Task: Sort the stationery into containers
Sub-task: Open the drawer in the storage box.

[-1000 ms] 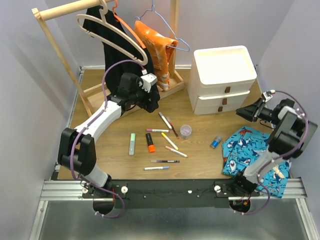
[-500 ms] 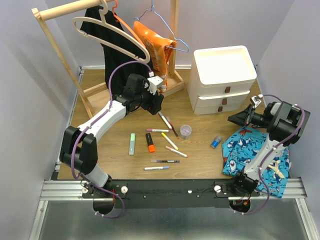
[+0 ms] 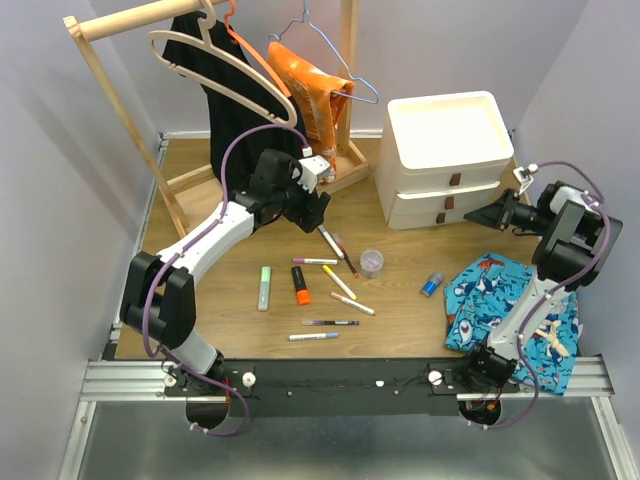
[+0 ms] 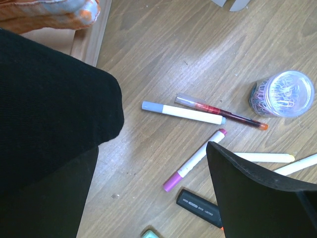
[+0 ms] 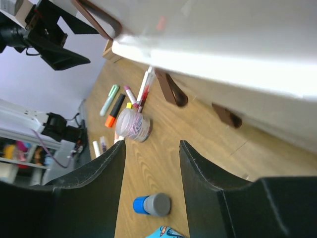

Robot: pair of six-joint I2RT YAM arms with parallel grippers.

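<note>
On the wooden bench (image 3: 400, 322), pens (image 4: 183, 113) and highlighters (image 3: 264, 288) lie scattered before the white drawer unit (image 3: 445, 130). A black marker (image 4: 198, 206) carries print too small to read. The left gripper (image 3: 318, 208) hovers wide open and empty above them, beside a black garment (image 3: 235, 130). The right gripper (image 5: 152, 144), parted and empty, faces the drawers' brown tabs (image 5: 168, 88).

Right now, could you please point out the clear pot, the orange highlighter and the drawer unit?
clear pot (image 4: 288, 93), left wrist view, on its round top.
orange highlighter (image 3: 300, 285), top external view, mid-body.
drawer unit (image 3: 430, 183), top external view, upper drawer front.
</note>
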